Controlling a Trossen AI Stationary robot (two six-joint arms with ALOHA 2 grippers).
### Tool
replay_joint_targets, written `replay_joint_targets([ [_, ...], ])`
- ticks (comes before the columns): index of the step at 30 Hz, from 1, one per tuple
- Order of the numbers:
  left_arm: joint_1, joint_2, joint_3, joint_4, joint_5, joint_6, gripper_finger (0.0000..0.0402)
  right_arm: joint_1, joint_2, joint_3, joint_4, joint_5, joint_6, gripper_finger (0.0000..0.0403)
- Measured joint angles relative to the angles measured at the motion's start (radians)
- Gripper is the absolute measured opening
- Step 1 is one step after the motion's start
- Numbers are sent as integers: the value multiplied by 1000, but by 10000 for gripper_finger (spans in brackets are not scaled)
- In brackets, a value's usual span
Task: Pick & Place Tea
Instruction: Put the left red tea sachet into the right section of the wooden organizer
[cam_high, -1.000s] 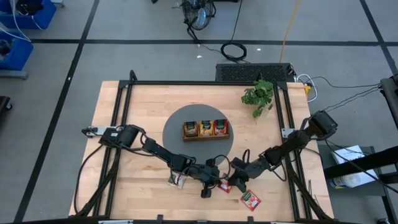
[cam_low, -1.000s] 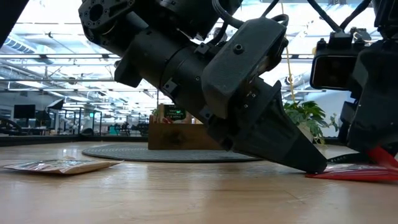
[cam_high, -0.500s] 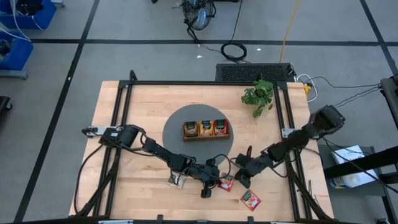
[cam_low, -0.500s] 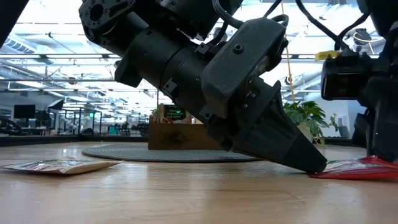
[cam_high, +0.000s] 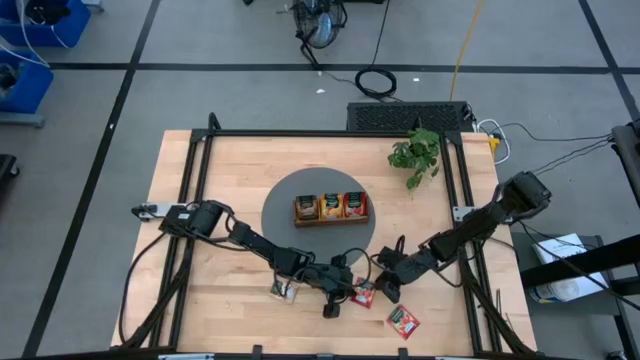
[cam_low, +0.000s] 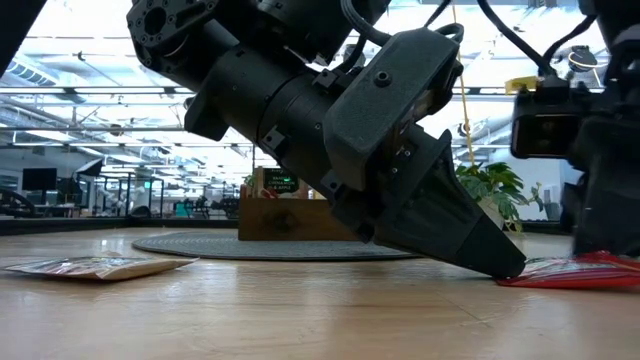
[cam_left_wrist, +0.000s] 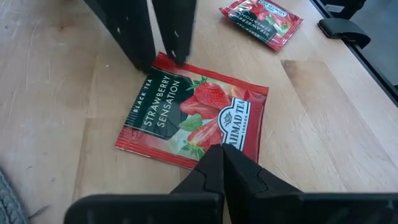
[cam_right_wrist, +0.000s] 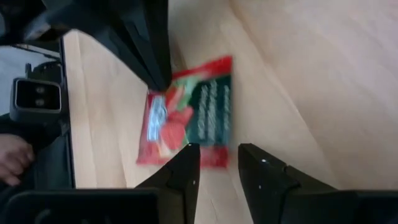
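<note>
I see the wooden table (cam_high: 200, 180) with a round grey mat (cam_high: 285, 195) at its middle, and on that mat a brown three-compartment tray (cam_high: 330, 208) holding upright sachets. A small green plant (cam_high: 416, 152) stands toward the table's far right corner.

My left arm reaches in low across the near half of the table. Its gripper, the left gripper (cam_left_wrist: 222, 155), has its two fingers pressed together with nothing between them, and their tips rest on the near edge of a red strawberry tea sachet (cam_left_wrist: 193, 115) lying flat on the wood near the front edge, just in front of the mat. My right arm comes in from the right side, and the right gripper (cam_right_wrist: 214, 155) hangs over the opposite edge of that same sachet, fingers parted with a clear gap, the sachet's edge showing in the gap; I cannot tell whether they touch it.

A second red sachet (cam_high: 403, 320) lies apart, nearer the front edge to the right. A pale sachet (cam_low: 95, 266) lies flat on the left, beside the left arm.
</note>
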Motion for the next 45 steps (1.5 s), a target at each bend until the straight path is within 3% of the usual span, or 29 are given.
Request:
replay_joint_targets([
  [10, 0, 0, 0, 3, 0, 2, 4, 4, 62, 0, 24, -33, 13, 98],
  [14, 0, 0, 0, 8, 0, 4, 15, 8, 62, 0, 1, -81, -4, 68],
  [18, -1, 1, 0, 21, 0, 30, 24, 9, 63, 0, -5, -91, -47, 13],
  [26, -1, -3, -1, 29, 11, 61, 25, 1, 37, 0, -5, -89, -108, 2],
  [33, -18, -108, -5, -166, 44, 98, 26, -21, -78, -2, -68, -44, -226, 0],
  [36, -43, -152, -5, -256, -7, 84, 26, -36, -153, -5, -167, -42, -272, 0],
  [41, -85, -165, -2, -205, -210, 134, 26, -53, -202, -3, -208, -33, -249, 0],
  [45, -89, -165, -3, -253, -161, 96, 26, -52, -194, -3, -191, -34, -216, 1],
])
